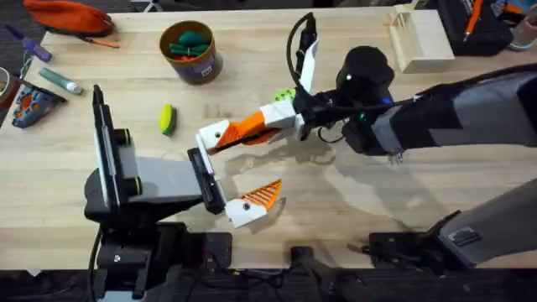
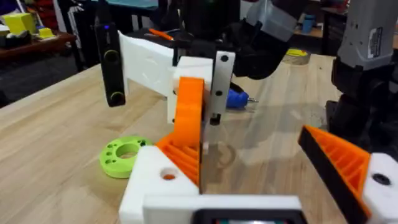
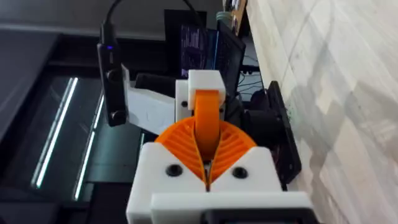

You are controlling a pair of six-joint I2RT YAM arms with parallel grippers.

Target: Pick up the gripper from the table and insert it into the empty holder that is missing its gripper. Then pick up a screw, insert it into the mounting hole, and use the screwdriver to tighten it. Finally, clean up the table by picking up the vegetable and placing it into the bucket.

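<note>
**Finger meets holder**

While the left gripper (image 1: 237, 201) waits open over the middle of the worktop as the white angular plastic holder (image 1: 216, 136), the right gripper (image 3: 207, 163) clamps the small orange wedge-shaped finger (image 3: 207, 121), presumably for seating.

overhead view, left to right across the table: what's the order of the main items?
Orange pouch → yellow-green vegetable → tan bucket → orange gripper held in the right gripper → wooden slotted rack.
</note>
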